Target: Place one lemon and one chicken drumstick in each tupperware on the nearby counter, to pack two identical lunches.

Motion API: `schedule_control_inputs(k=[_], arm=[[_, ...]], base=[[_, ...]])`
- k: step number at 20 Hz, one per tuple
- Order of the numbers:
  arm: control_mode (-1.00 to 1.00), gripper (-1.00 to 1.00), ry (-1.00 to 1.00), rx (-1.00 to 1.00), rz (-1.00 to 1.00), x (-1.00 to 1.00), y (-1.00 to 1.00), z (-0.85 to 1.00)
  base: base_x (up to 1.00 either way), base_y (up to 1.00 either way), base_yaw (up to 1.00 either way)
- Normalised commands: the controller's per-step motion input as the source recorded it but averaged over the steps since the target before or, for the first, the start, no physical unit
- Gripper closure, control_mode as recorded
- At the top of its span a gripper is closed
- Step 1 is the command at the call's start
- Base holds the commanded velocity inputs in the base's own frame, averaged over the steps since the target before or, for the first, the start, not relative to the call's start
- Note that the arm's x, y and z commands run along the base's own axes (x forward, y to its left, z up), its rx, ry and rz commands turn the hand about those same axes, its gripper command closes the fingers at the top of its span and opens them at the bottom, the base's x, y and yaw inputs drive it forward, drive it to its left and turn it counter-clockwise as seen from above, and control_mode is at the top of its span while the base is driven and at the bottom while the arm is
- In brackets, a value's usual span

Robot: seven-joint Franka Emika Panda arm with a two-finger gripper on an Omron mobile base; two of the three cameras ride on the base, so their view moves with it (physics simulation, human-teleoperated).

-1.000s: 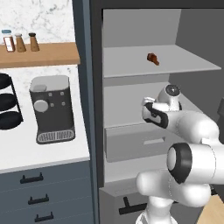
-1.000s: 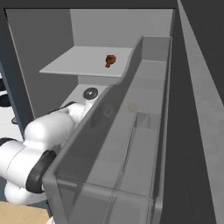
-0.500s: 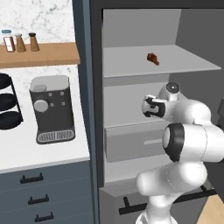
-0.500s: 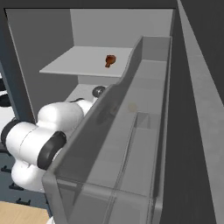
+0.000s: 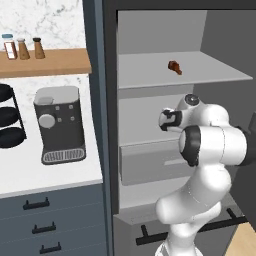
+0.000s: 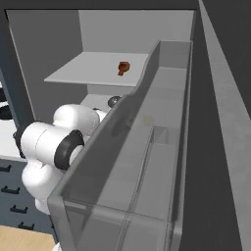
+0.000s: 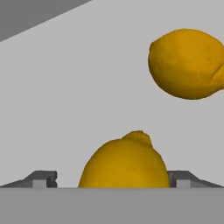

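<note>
The near yellow-orange oval lemon [image 7: 124, 161] is being straddled by the wide-open gripper [image 7: 113, 178]; being firm, light and rollable, it is probably best pinched across its middle.

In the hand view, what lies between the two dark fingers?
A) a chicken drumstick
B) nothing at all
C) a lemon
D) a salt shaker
C: the hand view shows a yellow lemon sitting between the two fingers, which stand wide apart on either side of it; a second lemon lies farther off.
</note>
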Motion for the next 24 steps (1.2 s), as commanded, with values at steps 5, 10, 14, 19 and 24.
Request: schedule_control_inputs(k=[5,10,14,19,24], arm=[[-1.0,1.0,0.02,0.0,0.0,0.16,-0.05,-0.48],[-1.0,1.0,0.0,0.0,0.07,-0.7,0.05,-0.15],[-1.0,1.0,0.0,0.0,0.12,-1.0,0.24,0.03],[-1.0,1.0,0.02,0.0,0.22,-1.0,0.31,0.49],[-1.0,1.0,0.04,-0.06,0.12,-1.0,0.3,0.89]], base=[[0.0,0.0,0.0],[0.0,0.0,0.0],[0.0,0.0,0.0],[0.0,0.0,0.0],[0.0,0.0,0.0]])
